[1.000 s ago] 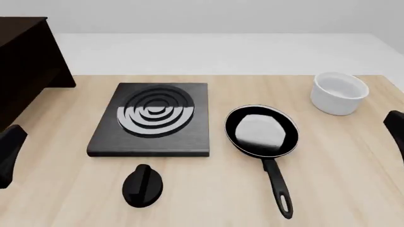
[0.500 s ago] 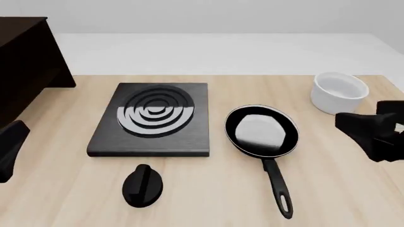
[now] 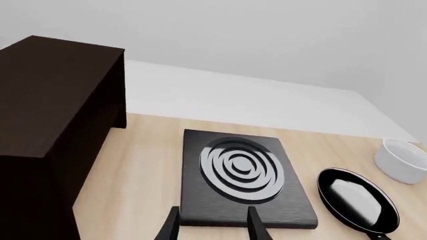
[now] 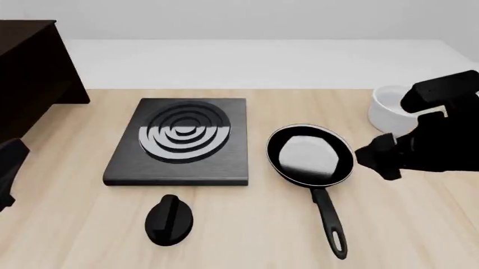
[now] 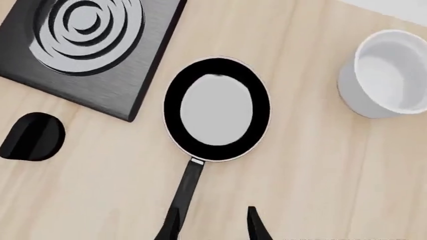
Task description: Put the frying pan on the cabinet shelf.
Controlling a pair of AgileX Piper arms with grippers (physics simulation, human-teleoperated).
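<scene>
pan on the table, both grippers apart and empty

light wooden tabletop (image 4: pixel 247 224) carries everything you see, with a pale floor and wall behind it. your frying pan (image 4: pixel 310 154) lies flat on that table, just right of the black stove plate (image 4: pixel 180 141) and not touching it, its long handle pointing back toward the arms' side. a black knob (image 4: pixel 169 219) sits on the table in front of the stove plate, and the white bowl (image 4: pixel 401 106) stands at the far right. the dark cabinet (image 4: pixel 33 78) stands at the far left, well apart from the pan; its flat top board (image 3: pixel 50 95) is bare.

your right gripper (image 5: pixel 210 226) hangs to the right of the pan, fingers spread and holding nothing. your left gripper (image 3: pixel 212 227) sits low at the left, fingers likewise apart and empty.
</scene>
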